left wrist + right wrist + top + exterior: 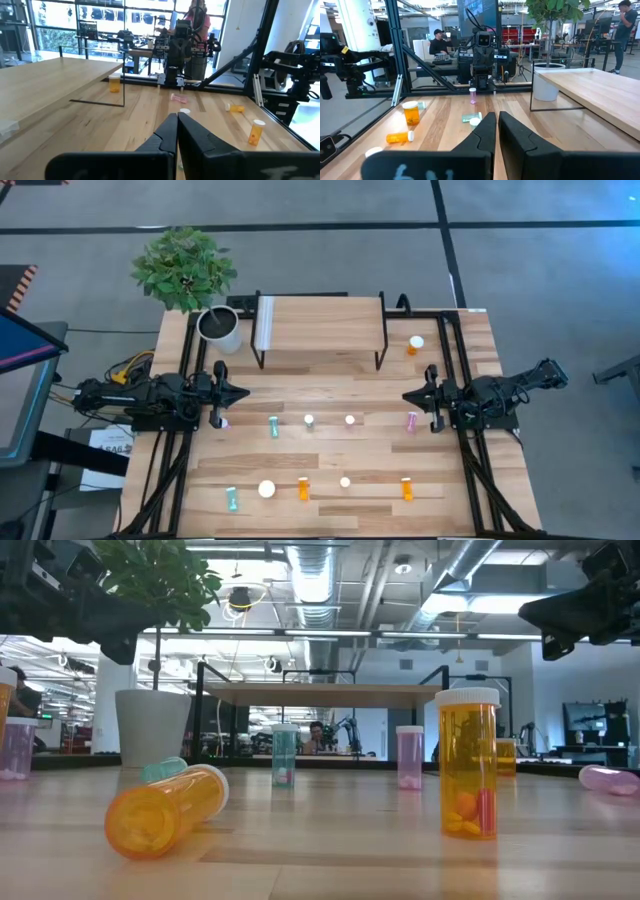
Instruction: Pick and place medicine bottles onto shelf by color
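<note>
High view: left gripper (240,393) sits at the table's left side, fingers closed on nothing. A pink bottle (223,421) stands just beside its tip. Right gripper (409,396) waits at the right side, fingers slightly open and empty, with another pink bottle (411,421) lying close to its tip. Between the arms runs a row: teal bottle (274,427), then two white-capped bottles (309,421) seen from above. The shelf (320,323) stands at the far edge, bare on top. An orange bottle (415,344) stands right of it; a plant pot (219,328) stands left of it. The near row holds a teal bottle (232,499), a wide white cap (267,489), two orange bottles (304,488) and a small cap between them.

Low view: one orange bottle lies on its side (165,810), another stands upright (468,763) with pills inside.

Left wrist view: closed fingers (165,137) point across the table toward the right arm.

Right wrist view: slightly open fingers (512,135); a wide orange bottle (411,112) stands well ahead.
</note>
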### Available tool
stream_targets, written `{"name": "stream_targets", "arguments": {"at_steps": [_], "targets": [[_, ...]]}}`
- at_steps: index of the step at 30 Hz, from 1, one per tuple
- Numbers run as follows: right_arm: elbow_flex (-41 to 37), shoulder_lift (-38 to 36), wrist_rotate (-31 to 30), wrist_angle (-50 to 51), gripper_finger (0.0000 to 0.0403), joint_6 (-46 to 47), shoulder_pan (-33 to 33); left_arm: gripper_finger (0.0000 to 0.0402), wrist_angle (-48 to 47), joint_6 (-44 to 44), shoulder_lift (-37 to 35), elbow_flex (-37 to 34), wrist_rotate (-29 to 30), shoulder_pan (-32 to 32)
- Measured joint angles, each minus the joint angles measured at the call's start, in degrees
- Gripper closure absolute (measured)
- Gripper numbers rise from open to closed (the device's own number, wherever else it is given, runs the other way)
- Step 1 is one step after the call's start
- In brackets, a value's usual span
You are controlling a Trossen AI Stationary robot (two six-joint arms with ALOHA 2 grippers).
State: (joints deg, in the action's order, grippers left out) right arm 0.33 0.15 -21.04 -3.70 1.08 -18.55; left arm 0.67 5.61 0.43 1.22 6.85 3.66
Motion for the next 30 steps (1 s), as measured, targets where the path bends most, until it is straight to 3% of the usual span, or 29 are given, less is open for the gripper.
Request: {"name": "stream_targets", "arguments": {"at_steps": [30], "targets": [[0.0, 0.0, -0.1, -1.9, 0.0356, 0.0, 0.0, 0.0401, 0.0, 0.0, 0.0, 0.0, 0.0, 0.0]]}}
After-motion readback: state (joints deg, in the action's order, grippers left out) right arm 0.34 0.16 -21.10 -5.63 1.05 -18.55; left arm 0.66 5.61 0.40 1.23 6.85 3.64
